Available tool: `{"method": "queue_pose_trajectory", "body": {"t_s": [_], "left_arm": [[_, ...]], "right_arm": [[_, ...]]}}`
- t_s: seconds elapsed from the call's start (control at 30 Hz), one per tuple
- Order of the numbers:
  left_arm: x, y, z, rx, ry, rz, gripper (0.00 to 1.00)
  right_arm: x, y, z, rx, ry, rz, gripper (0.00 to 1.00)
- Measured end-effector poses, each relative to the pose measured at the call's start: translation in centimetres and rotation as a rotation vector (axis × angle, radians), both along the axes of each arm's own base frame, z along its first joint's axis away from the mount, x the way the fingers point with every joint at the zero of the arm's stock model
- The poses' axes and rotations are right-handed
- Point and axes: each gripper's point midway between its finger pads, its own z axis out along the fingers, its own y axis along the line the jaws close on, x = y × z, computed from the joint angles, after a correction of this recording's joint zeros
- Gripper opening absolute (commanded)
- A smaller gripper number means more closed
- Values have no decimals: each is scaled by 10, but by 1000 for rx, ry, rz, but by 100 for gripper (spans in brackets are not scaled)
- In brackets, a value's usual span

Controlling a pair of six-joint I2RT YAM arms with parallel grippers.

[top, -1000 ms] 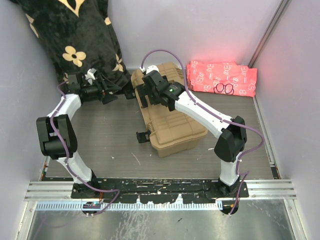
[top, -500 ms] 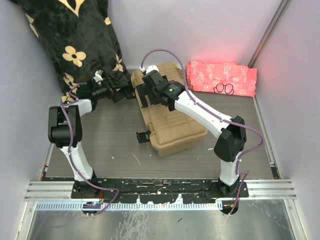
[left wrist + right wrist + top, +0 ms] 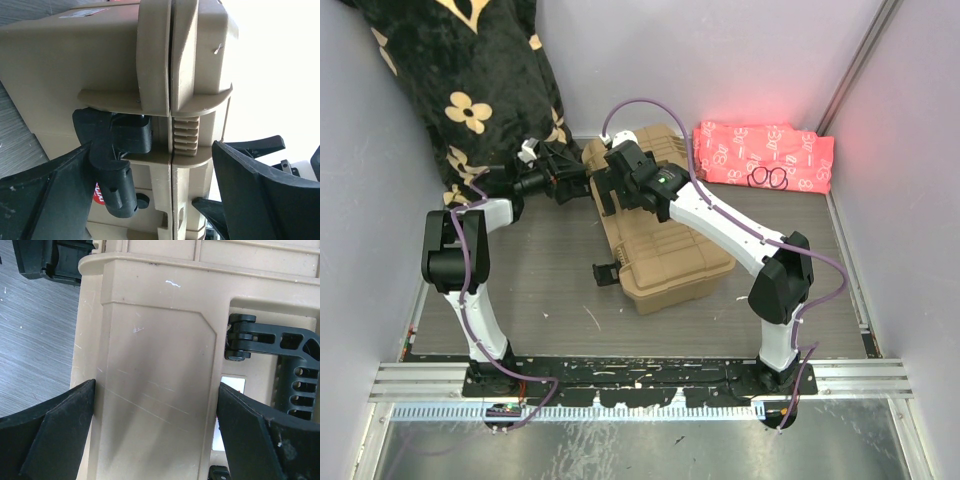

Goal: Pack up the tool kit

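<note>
Little room, perhaps, behind toolbox [image 3: 668, 258].

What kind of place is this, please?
Probably a robot test cell, not a workshop: plain pale walls enclose a grey table, and the left arm and right arm are bolted to a metal rail.

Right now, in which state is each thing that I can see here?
toolbox: shut, lying flat.
far latch: off the seam, seems undone.
near latch: sticks out sideways, seems undone.
left gripper: open, by the far latch.
right gripper: set wide, gripping the toolbox.
pink cloth: folded.
black blanket: hangs draped.
</note>
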Motion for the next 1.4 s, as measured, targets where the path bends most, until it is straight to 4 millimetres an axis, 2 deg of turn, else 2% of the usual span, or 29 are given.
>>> {"method": "queue_pose_trajectory", "body": {"t_s": [0.37,0.53,0.87,1.13,1.4], "left_arm": [[0,1,12,-49,11,-1,89],[-2,-8,21,-61,-15,-27,89],[-2,-10,24,-68,-16,-36,88],[-1,-10,21,-70,-10,-40,88],[3,-10,1,-70,32,-39,88]], "right_arm": [[0,0,0,0,0,0,89],[0,0,0,0,0,0,89],[0,0,0,0,0,0,89],[0,0,0,-1,1,0,89],[0,0,0,-7,8,0,89]]}}
